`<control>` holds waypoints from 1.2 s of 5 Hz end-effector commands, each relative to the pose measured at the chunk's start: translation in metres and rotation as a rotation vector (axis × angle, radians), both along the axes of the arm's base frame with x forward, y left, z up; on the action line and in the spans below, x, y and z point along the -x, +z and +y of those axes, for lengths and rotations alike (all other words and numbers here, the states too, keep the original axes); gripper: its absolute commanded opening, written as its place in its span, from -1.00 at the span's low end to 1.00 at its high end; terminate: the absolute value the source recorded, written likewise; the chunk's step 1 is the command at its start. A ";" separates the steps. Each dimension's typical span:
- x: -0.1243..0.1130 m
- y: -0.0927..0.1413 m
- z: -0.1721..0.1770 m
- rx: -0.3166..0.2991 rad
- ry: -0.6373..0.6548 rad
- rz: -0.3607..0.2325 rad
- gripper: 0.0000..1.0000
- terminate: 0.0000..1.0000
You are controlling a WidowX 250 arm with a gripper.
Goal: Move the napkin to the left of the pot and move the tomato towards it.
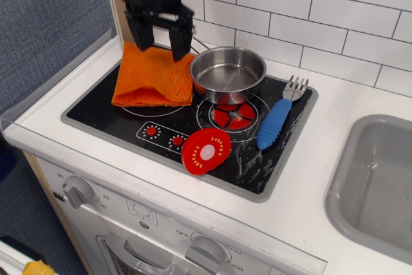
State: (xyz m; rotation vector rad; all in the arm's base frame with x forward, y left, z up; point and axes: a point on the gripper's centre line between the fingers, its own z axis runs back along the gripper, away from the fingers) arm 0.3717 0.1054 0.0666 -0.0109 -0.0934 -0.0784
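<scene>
The orange ribbed napkin (153, 76) lies folded on the back left of the black toy hob, just left of the steel pot (227, 73), touching or nearly touching it. The pot's thin wire handle runs back toward the wall behind my arm. The red tomato slice (206, 150) lies flat at the hob's front, in front of the pot and right of the napkin. My black gripper (158, 44) hangs open and empty above the napkin's far edge, its fingers clear of the cloth.
A fork with a blue handle (278, 119) lies on the hob right of the pot. A red burner ring (234, 114) is printed in front of the pot. A grey sink (380, 181) sits at the right. White tiled wall behind; knobs at the front.
</scene>
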 end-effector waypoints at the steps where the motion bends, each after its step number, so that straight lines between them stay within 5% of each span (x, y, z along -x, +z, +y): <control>1: -0.028 0.071 0.007 -0.018 -0.021 -0.160 1.00 -1.00; 2: -0.013 0.055 -0.014 -0.011 -0.053 -0.114 1.00 -1.00; 4: 0.068 0.046 -0.081 0.026 -0.091 -0.077 1.00 -1.00; 6: 0.093 0.011 -0.104 0.026 -0.156 0.037 1.00 -1.00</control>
